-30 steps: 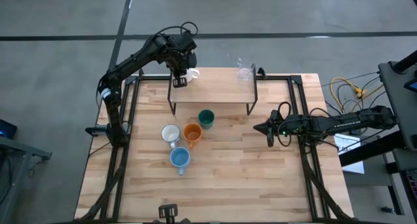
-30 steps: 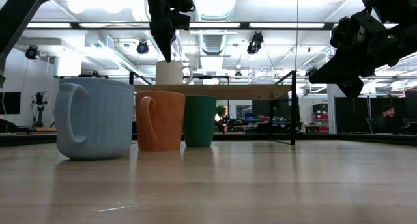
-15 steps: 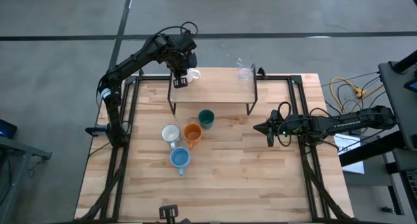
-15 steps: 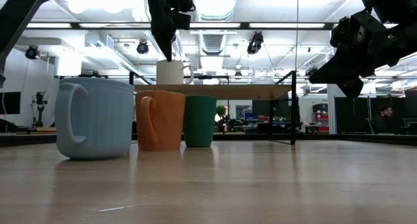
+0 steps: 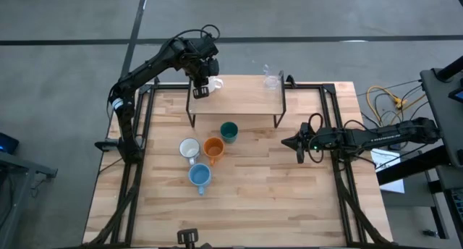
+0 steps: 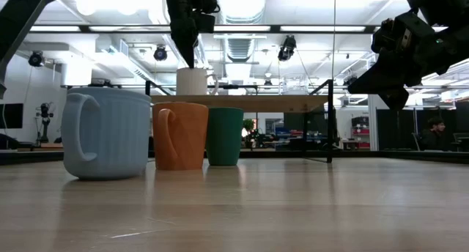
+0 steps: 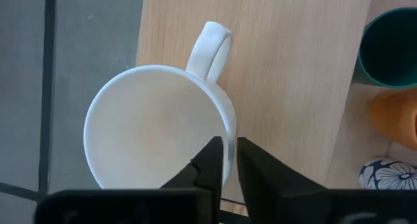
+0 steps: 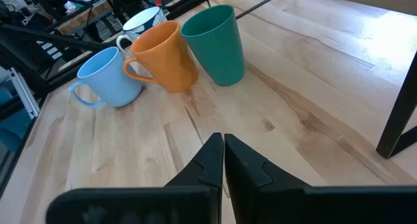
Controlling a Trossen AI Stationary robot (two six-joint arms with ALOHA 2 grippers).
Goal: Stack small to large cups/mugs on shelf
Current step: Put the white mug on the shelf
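A robotics lab or workshop: exposed ceiling ducts [image 6: 242,43] and strip lights, equipment racks, grey concrete floor [image 5: 65,32], cables [image 5: 383,100] beside the wooden table [image 5: 246,198].

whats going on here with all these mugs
The left gripper is at the rim of a white mug standing on the small shelf, one finger inside the rim and one outside. A clear glass stands at the shelf's other end. On the table below wait a dark green cup, an orange mug, a patterned white mug and a light blue mug. The right gripper is shut, idle above the table.
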